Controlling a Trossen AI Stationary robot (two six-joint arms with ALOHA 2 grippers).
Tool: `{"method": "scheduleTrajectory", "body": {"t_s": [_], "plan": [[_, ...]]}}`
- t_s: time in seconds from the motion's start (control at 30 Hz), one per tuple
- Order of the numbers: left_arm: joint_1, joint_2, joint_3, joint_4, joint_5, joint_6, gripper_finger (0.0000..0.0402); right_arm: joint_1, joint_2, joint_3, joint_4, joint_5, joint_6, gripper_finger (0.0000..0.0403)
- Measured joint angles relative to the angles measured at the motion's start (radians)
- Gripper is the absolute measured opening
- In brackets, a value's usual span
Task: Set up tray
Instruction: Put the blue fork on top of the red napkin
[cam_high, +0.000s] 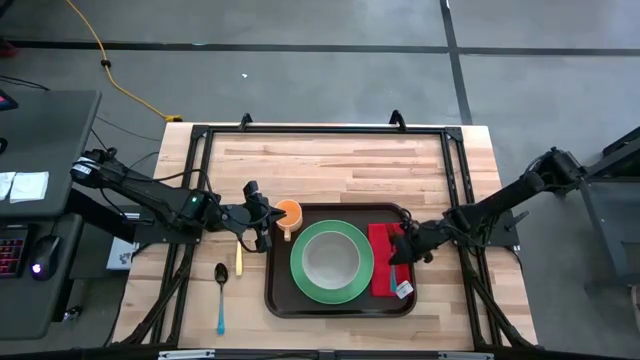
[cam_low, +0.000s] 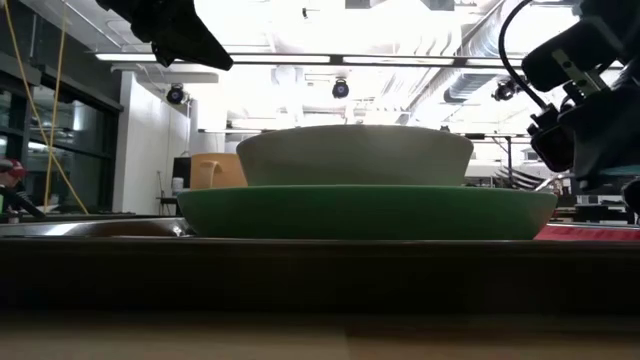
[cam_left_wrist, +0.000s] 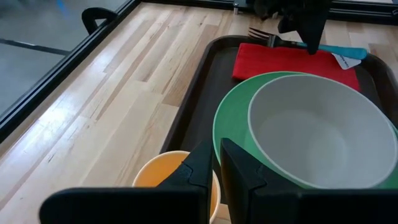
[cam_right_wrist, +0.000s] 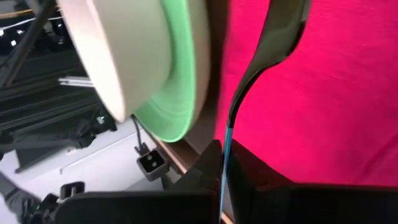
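Note:
The dark-brown tray (cam_high: 282, 300) lies mid-table and carries a green plate (cam_high: 300, 278) with a white bowl (cam_high: 331, 260) on it. A red napkin (cam_high: 382, 268) lies at the plate's right. My left gripper (cam_high: 268, 222) hovers over an orange cup (cam_left_wrist: 163, 183) at the tray's far left corner; the cup's bottom is hidden. My right gripper (cam_high: 400, 247) is shut on a blue-handled fork (cam_right_wrist: 277, 37) over the napkin. My left gripper is slightly open above the cup's rim (cam_left_wrist: 214, 190). The fingers slant down from the table's left. The cup stays upright. My right gripper pinches the fork's blue handle (cam_right_wrist: 225, 146) between its two fingers, which slant down from the table's right and lie across the fork. The fork is turned on edge, its tines (cam_left_wrist: 260, 34) toward the far side. Whether it touches the napkin, I cannot tell.
Left of the tray, a blue-handled spoon (cam_high: 221, 295) and a yellow-handled utensil (cam_high: 239, 258) lie on the wooden table. A black frame (cam_high: 320, 130) borders the tabletop. Bare wood stretches along the far side (cam_high: 330, 165).

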Motion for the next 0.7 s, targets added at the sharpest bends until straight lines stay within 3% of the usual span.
{"method": "scheduleTrajectory", "body": {"t_s": [0.7], "plan": [[0.000, 0.000, 0.001, 0.002, 0.000, 0.000, 0.0062, 0.015, 0.000, 0.000, -0.051, 0.003, 0.027, 0.0000]]}}
